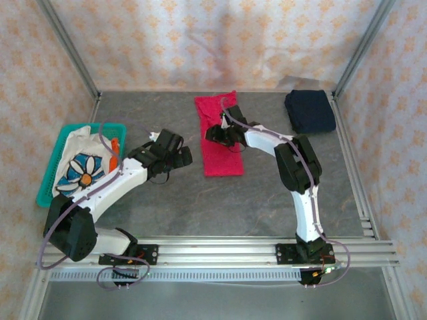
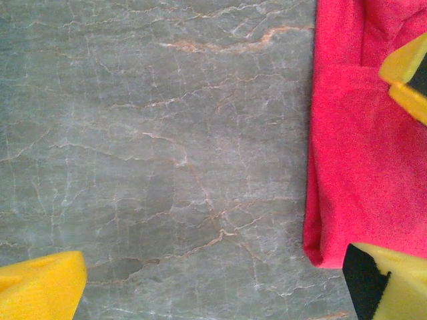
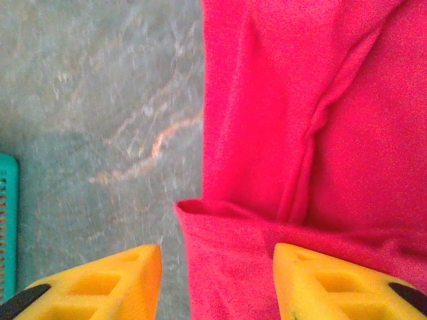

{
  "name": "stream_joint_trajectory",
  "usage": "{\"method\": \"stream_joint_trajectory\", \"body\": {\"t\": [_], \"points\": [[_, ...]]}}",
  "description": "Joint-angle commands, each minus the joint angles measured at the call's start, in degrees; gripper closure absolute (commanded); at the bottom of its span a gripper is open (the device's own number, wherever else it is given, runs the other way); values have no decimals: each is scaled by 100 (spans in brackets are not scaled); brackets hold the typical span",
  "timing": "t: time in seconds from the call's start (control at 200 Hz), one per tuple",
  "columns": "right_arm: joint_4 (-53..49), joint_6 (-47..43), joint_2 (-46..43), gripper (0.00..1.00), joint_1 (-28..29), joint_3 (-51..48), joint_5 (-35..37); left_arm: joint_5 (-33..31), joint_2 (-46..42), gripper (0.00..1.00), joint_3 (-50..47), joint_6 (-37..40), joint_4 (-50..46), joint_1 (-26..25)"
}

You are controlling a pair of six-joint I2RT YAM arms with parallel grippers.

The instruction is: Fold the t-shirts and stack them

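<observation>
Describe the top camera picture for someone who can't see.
Left gripper and right gripper reach toward a bright red cloth t-shirt. A folded dark navy t-shirt lies back right; a flower-print white t-shirt fills a teal plastic basket, left.

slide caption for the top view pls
The right hand at a red shirt folded into a strip; navy shirt far right, flowered shirt in teal basket.

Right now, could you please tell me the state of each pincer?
Left pincer: open, holding nothing.
Right pincer: open, straddling the edge of the red t-shirt.
</observation>
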Motion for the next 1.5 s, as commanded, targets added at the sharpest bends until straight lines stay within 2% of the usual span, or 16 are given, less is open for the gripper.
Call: {"method": "stream_joint_trajectory", "body": {"t": [0.0,0.14,0.315,0.385,0.726,0.956,1.121,1.496], "points": [[-14,97,103,52,-291,318,8,-42,30,0,-118,-44,281,49],[-177,-87,-265,52,-406,269,216,140,251,0,-92,-70,442,40],[-617,-564,-819,52,-558,-417,877,382,339,0,-109,-123,729,-17],[-771,-730,-890,55,-627,-658,1033,410,357,0,-115,-93,837,-63],[-1019,-976,-505,58,-645,-630,855,393,531,0,88,185,976,-372],[-1127,-1011,-261,68,-651,-415,743,349,542,0,73,154,983,-486],[-1071,-980,-436,100,-645,-488,709,286,532,0,29,130,975,-519],[-565,-662,-1291,100,-651,-1287,1324,274,696,0,11,95,1093,-574]]}}
